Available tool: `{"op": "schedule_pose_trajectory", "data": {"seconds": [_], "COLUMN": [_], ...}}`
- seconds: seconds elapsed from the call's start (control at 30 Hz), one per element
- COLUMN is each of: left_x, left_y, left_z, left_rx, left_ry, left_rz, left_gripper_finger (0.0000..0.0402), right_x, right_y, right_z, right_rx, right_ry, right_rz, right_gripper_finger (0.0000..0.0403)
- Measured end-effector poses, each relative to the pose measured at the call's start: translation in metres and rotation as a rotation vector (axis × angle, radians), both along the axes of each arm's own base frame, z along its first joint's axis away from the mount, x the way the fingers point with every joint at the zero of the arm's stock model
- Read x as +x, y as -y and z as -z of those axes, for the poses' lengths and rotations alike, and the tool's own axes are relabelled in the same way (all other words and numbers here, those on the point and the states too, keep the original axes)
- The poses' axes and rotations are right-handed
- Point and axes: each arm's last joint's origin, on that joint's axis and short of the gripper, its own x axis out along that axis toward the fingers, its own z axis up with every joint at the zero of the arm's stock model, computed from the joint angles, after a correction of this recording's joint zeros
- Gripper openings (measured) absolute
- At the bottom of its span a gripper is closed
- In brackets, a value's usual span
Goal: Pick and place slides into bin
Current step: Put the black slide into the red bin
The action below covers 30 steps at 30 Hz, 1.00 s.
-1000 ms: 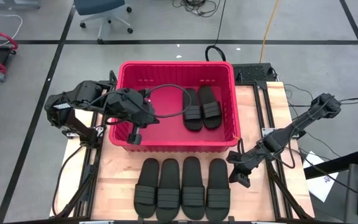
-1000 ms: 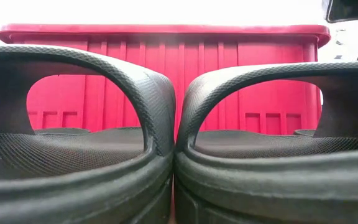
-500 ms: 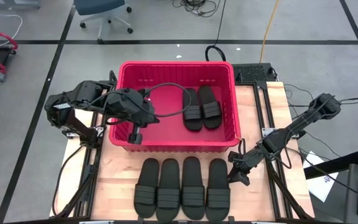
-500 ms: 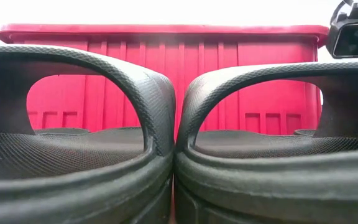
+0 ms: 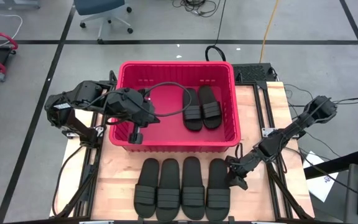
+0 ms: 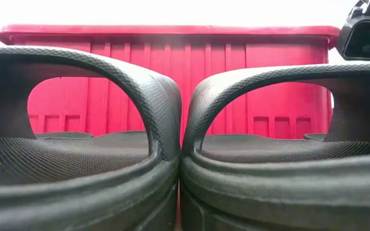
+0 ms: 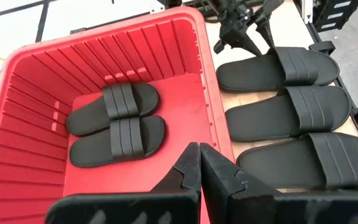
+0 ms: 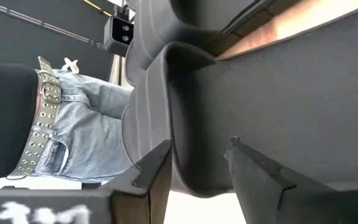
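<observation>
Four black slides lie sole-down in a row on the table's near part [image 5: 182,186]. Two of them fill the low view [image 6: 76,128] [image 6: 288,128]. Two more slides [image 5: 201,107] lie in the right half of the red bin [image 5: 176,65]. My right gripper [image 5: 234,179] is open, low beside the right edge of the rightmost slide [image 5: 217,185]. That slide shows behind its fingers in the right wrist view [image 8: 200,143]. My left gripper [image 5: 135,135] is shut and empty over the bin's near left part; it also shows in the left wrist view [image 7: 199,149]. My right gripper has its fingers spaced along the rightmost slide's raised right edge [image 8: 194,99], coming low from the table's right side. I cannot tell whether the fingers touch it. The slide lies flat on the table.
The bin's near wall [image 6: 172,70] stands just beyond the row of slides. A person in jeans with a studded belt [image 8: 55,124] stands beyond the table's edge. Bare wood [image 5: 123,162] lies to the left of the row.
My right gripper has moved a little toward the table's left edge, nearing the rightmost slide's right side. The slides and the bin have stayed where they were.
</observation>
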Motion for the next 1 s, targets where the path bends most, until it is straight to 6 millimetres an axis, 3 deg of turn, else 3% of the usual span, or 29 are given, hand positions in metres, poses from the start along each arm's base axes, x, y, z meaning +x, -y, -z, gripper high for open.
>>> {"op": "schedule_pose_trajectory", "data": {"seconds": [0.73, 0.87, 1.0], "left_x": [0.001, 0.001, 0.000], "left_y": [0.000, 0.000, 0.000], "left_z": [-0.001, -0.001, -0.001], "left_rx": [0.022, 0.026, 0.027], "left_ry": [0.007, 0.007, 0.006], "left_rz": [0.023, 0.027, 0.028], "left_gripper_finger": [0.0002, 0.0001, 0.0003], "right_x": [0.004, 0.006, 0.006], "right_y": [-0.026, -0.028, -0.029], "right_z": [0.022, 0.020, 0.018], "right_rx": [0.066, 0.092, 0.109], "right_ry": [-0.016, 0.017, 0.029], "right_rz": [-0.044, -0.048, -0.045], "right_gripper_finger": [0.0138, 0.0102, 0.0031]}}
